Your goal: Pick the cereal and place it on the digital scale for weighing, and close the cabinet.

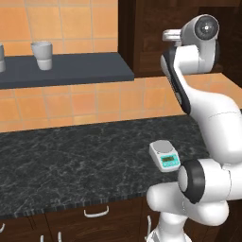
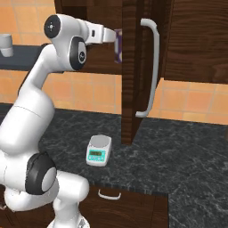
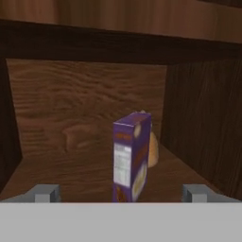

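Hand view: gripper is spread wide, fingertips far apart at both lower corners, grasping nothing. Cereal stands upright between them on the cabinet floor, purple box turned corner-on, white label panel on its narrow face. Tan rounded object sits just behind the box on its right side, mostly hidden. Cabinet interior is dark-brown wood: back wall, side walls, top rail overhead. Right base view: arm reaches up and forward into the cabinet opening; a purple sliver of the cereal shows just past the hand at the door's edge. Door stands open, swung out toward the camera, long silver bar handle on its face. Digital scale sits on the worktop near its front edge, below the open door, top plate bare, teal display facing front. Worktop is dark speckled stone; orange tile wall behind. Left base view: dark-grey shelf on the wall left of the cabinet, grey cup on it. Drawers with curved handles run under the worktop front.
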